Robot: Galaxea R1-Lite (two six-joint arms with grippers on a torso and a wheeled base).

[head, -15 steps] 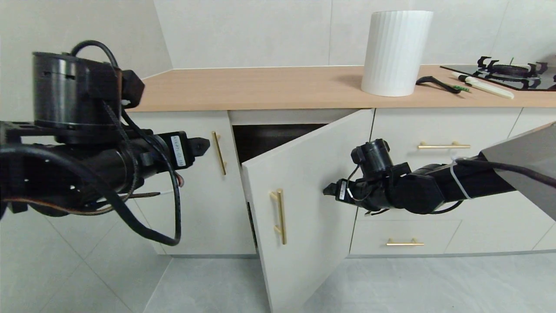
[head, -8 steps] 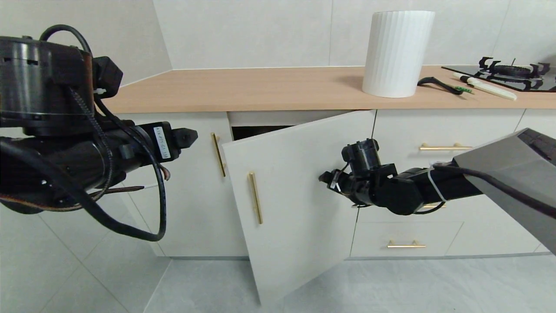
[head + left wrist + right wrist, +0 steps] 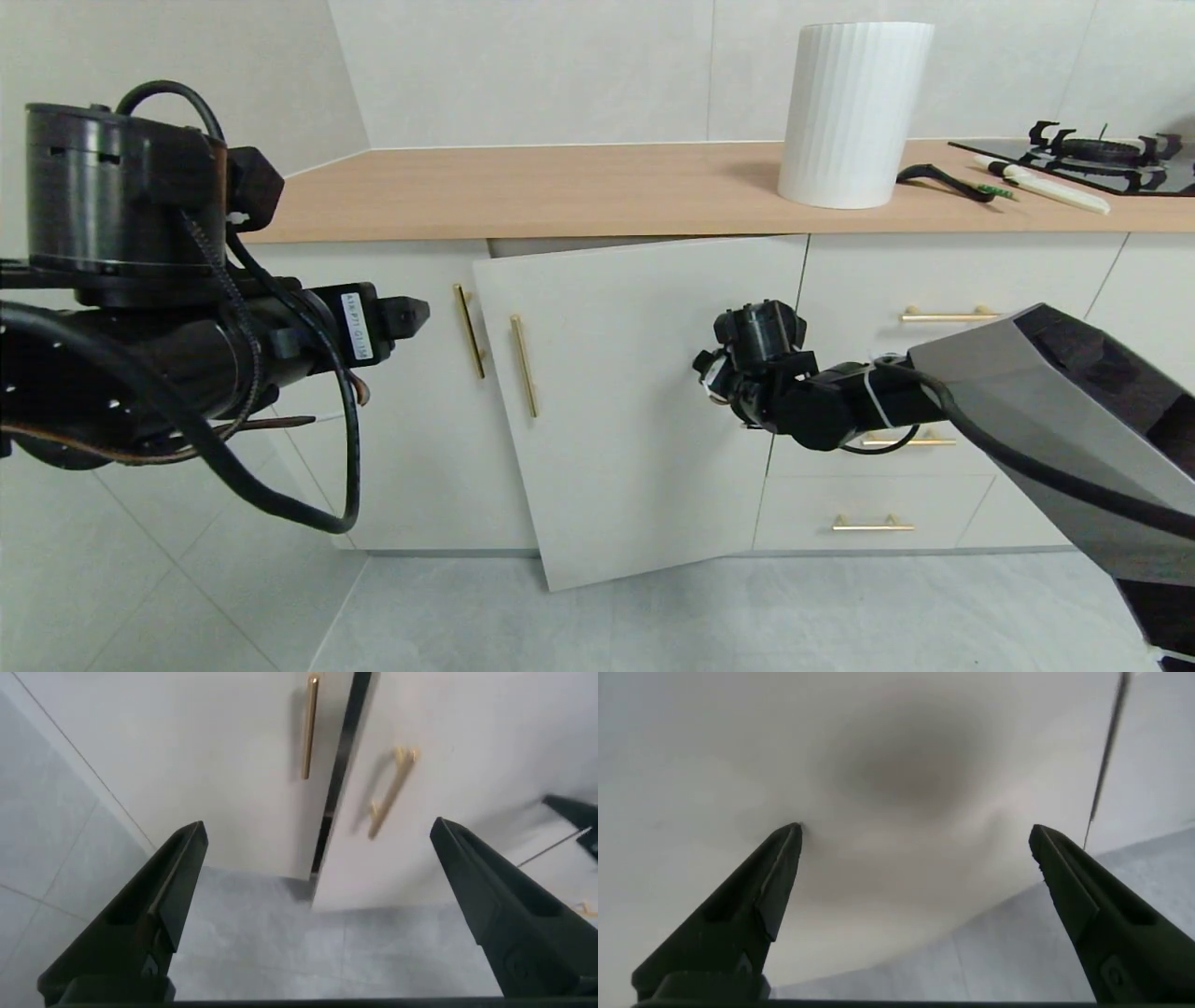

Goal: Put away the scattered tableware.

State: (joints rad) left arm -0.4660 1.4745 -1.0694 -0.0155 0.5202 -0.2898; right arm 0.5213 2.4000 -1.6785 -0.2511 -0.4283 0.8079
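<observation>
Now, door (image 3: 635, 401): swings easy; I'd grip the handle (image 3: 524, 366).
Claws: right claw (image 3: 913, 833) and left claw (image 3: 318, 831) spread, empty.

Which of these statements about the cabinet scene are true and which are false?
1. The right gripper is at the face of the cabinet door. True.
2. The cabinet door stands wide open. False: it is almost shut, with only a narrow gap left.
3. The left gripper holds a spoon. False: it is open and empty.
4. A white ribbed container stands on the countertop. True.
5. The black utensil lies inside the container. False: it lies on the countertop beside it, on the stove side.
</observation>
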